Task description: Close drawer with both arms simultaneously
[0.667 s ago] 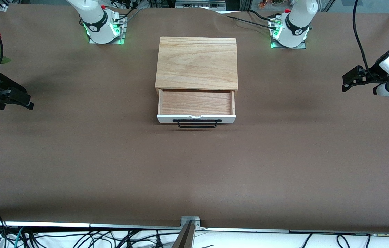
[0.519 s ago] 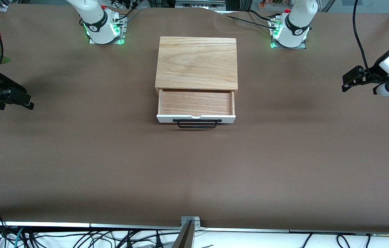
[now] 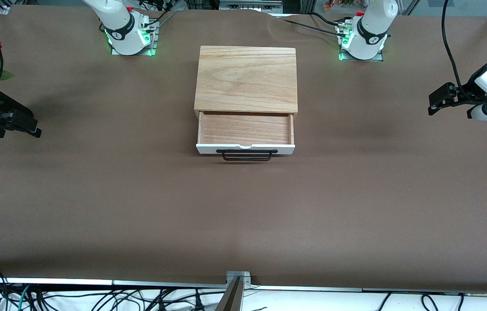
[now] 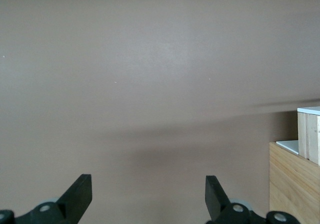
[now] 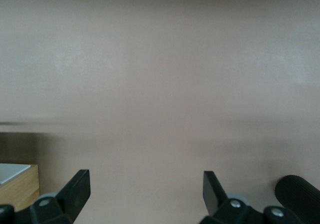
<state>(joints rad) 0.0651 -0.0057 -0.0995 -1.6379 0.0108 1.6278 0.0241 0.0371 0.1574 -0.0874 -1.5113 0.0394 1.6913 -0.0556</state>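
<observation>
Meanwhile shallow wood-grain drawer (image 3: 245, 129) open, wire handle (image 3: 247, 155).

Four robot arms, one wooden box (image 3: 246, 78) with one open drawer (image 3: 245, 134) and one black handle (image 3: 246, 155), on one brown table (image 3: 140, 207).

Both tools (image 4: 147, 196) (image 5: 146, 191) open, aloft.

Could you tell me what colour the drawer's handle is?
Black; the handle shows best in the front view.
</observation>
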